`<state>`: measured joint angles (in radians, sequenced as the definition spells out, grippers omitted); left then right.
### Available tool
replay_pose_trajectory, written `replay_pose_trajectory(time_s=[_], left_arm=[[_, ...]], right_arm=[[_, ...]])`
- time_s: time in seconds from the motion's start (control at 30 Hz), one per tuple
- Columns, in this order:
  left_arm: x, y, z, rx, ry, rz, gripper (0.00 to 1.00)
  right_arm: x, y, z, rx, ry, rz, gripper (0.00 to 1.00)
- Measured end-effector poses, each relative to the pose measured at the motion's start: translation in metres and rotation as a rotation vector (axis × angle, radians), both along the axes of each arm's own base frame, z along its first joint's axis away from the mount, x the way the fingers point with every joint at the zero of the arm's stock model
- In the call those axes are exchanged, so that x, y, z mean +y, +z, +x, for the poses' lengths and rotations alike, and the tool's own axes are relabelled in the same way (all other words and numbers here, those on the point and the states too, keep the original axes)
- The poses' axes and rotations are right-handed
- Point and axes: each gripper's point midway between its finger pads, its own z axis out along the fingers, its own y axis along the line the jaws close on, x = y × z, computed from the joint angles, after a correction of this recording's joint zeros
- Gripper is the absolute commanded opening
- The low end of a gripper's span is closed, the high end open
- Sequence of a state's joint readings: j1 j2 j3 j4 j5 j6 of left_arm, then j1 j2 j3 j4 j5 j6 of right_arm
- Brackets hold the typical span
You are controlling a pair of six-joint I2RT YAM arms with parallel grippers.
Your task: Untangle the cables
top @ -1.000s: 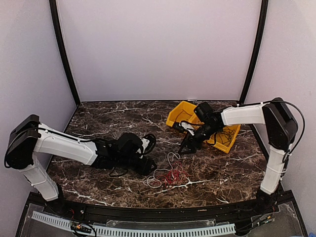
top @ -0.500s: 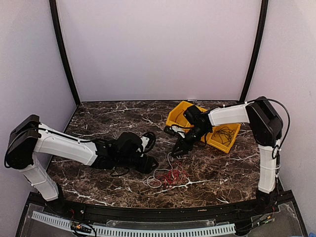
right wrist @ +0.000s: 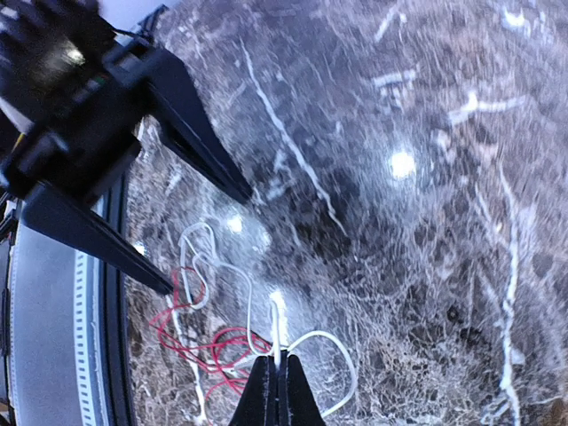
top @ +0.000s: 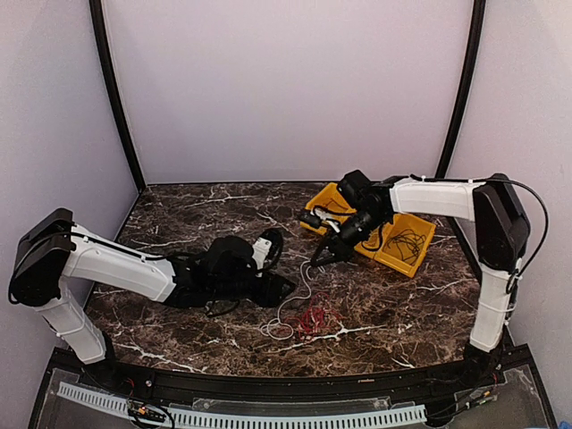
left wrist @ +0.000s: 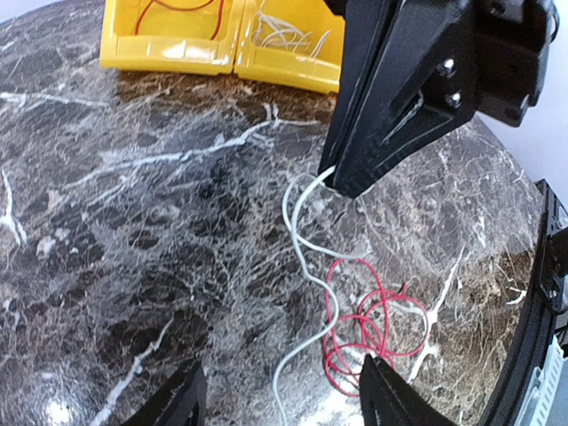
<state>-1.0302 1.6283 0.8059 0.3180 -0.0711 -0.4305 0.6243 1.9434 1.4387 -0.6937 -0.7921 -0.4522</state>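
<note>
Right gripper (top: 318,260) pinches the white cable (left wrist: 300,232), raised. The strand hangs to red cable (left wrist: 373,319) loops at its 6 o'clock, on the worktop (top: 402,313). Left gripper (top: 277,288) is spread and low, at the tangle's 10 o'clock. Best to lift slowly while the left pins red, so white slides free. Glossy dark marble. Yellow bin (top: 399,264) at 2 o'clock. Pale walls.

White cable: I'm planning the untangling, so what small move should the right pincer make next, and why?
Probably lift the right pincer slightly up and away. It is shut on the white cable, whose lower part crosses the red cable loops on the table, while the left pincer is open near them.
</note>
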Motion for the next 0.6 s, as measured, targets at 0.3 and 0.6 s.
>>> replay_pose_trajectory(time_s=[0.3, 0.6], left_arm=[[-0.042, 0.035, 0.019, -0.144, -0.058, -0.157, 0.51], [-0.065, 0.0, 0.031, -0.151, -0.08, -0.13, 0.16]], right_arm=[[0.01, 0.107, -0.013, -0.138, 0.059, 0.179, 0.0], [0.0, 0.159, -0.029, -0.178, 0.116, 0.243, 0.0]])
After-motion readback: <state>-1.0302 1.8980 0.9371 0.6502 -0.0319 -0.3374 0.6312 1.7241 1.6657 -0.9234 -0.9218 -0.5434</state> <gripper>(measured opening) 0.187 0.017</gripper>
